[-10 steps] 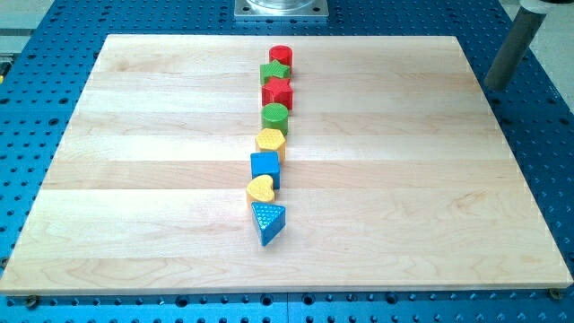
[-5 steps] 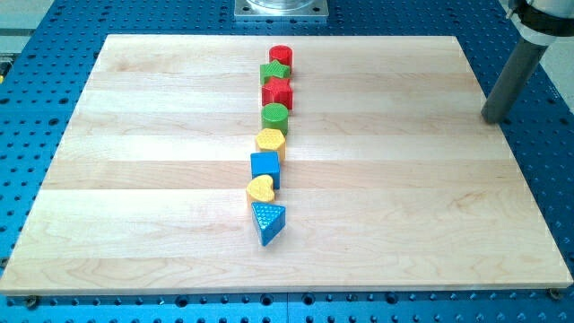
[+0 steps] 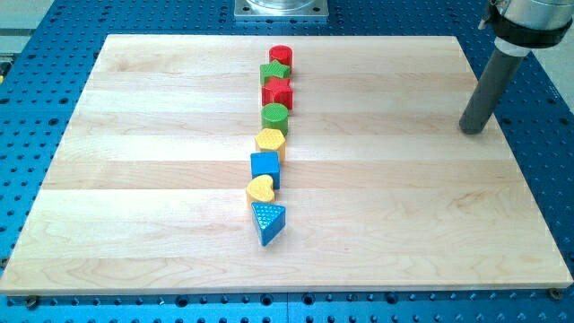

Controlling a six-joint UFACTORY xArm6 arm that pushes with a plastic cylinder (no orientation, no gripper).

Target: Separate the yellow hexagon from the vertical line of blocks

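Observation:
The yellow hexagon [image 3: 271, 141] sits in a vertical line of blocks down the middle of the wooden board [image 3: 134, 179]. Above it are a green cylinder [image 3: 274, 116], a red star [image 3: 277, 92], a green star [image 3: 275, 72] and a red cylinder [image 3: 282, 56]. Below it are a blue cube [image 3: 265, 167], a yellow heart [image 3: 261, 189] and a blue triangle [image 3: 268, 220]. My tip [image 3: 472, 131] is near the board's right edge, far to the right of the line, about level with the hexagon.
A blue perforated table [image 3: 547, 152] surrounds the board. A grey metal mount [image 3: 282, 8] stands at the view's top centre.
My tip has moved down and to the left, from off the board's right edge onto the board. The blocks have not moved.

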